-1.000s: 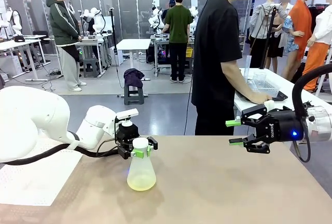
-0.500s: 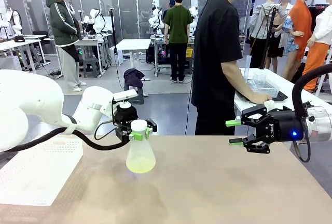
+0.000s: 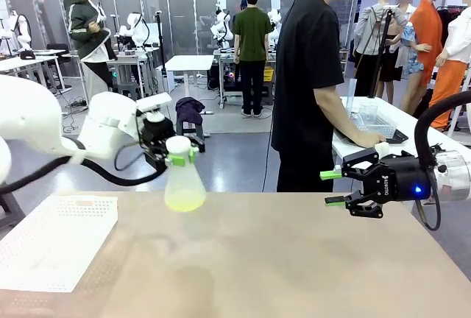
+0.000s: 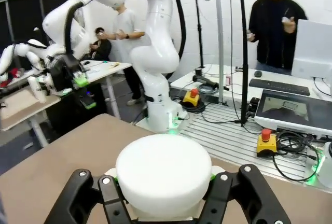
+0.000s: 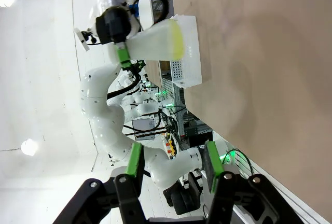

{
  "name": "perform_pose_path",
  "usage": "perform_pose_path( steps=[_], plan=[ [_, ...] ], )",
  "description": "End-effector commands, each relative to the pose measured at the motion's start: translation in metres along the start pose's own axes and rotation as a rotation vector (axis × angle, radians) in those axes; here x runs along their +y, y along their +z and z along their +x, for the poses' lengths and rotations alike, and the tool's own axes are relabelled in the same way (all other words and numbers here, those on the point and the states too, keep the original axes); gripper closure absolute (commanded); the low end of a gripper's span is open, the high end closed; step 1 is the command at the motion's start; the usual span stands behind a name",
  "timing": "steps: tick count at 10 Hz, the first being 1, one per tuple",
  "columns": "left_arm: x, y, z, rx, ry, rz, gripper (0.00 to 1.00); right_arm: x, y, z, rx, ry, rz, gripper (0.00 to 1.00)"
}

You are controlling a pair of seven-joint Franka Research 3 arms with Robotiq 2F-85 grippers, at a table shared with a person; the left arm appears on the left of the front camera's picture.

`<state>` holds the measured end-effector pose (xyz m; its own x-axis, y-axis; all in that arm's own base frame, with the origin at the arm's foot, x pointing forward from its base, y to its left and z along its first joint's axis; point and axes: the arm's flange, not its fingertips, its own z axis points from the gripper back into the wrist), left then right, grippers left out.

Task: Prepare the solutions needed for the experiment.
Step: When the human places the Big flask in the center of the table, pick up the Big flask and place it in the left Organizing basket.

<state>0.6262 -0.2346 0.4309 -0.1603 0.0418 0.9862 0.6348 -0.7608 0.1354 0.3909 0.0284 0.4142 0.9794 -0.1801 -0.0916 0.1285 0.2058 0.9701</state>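
Observation:
A translucent conical flask (image 3: 184, 183) with a white cap (image 3: 178, 144) hangs in the air above the table's far left part. A shallow layer of pale yellow-green solution (image 3: 184, 201) lies in its bottom. My left gripper (image 3: 176, 159) is shut on the flask's neck just below the cap. In the left wrist view the cap (image 4: 163, 175) sits between the black fingers (image 4: 106, 198). At the table's right edge my right gripper (image 3: 333, 188) hovers open and holds nothing. The right wrist view shows the flask (image 5: 153, 40) and its solution (image 5: 178, 39) beyond my open right gripper (image 5: 174, 163).
A white perforated tray (image 3: 51, 241) lies at the table's left front, also seen as the tray (image 5: 188, 53) past the flask. The tan table (image 3: 294, 259) is bare in the middle and right. A person in black (image 3: 313, 75) stands beyond the far edge, turned to a side table.
My left arm has lifted the flask off the table and carried it up and to the left, uncovering the white tray. The right gripper has stayed still.

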Motion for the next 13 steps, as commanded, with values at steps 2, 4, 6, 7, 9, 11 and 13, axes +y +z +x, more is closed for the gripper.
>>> perform_pose_path(
  steps=[2, 4, 6, 7, 9, 11, 13],
  plan=[
    [-0.065, 0.049, 0.046, 0.065, -0.057, 0.173, 1.00, 0.001, 0.000, 0.000, 0.000, 0.002, 0.007, 0.41],
    [-0.106, 0.095, 0.065, 0.078, -0.073, 0.311, 1.00, 0.001, 0.000, 0.000, 0.000, 0.002, 0.007, 0.41],
    [-0.157, 0.132, 0.068, 0.057, -0.064, 0.436, 1.00, 0.001, 0.000, 0.000, 0.000, 0.002, 0.007, 0.41],
    [-0.182, 0.147, 0.065, 0.037, -0.074, 0.496, 1.00, 0.001, 0.000, 0.000, 0.000, 0.002, 0.007, 0.41],
    [-0.237, 0.168, 0.046, -0.013, -0.047, 0.603, 1.00, 0.001, 0.000, 0.000, 0.000, 0.002, 0.007, 0.41],
    [-0.277, 0.175, 0.022, -0.037, -0.074, 0.677, 1.00, 0.001, 0.000, 0.000, 0.000, 0.002, 0.007, 0.41],
    [-0.305, 0.174, -0.004, -0.040, -0.082, 0.718, 1.00, 0.001, 0.000, 0.000, 0.000, 0.002, 0.007, 0.41]
  ],
)
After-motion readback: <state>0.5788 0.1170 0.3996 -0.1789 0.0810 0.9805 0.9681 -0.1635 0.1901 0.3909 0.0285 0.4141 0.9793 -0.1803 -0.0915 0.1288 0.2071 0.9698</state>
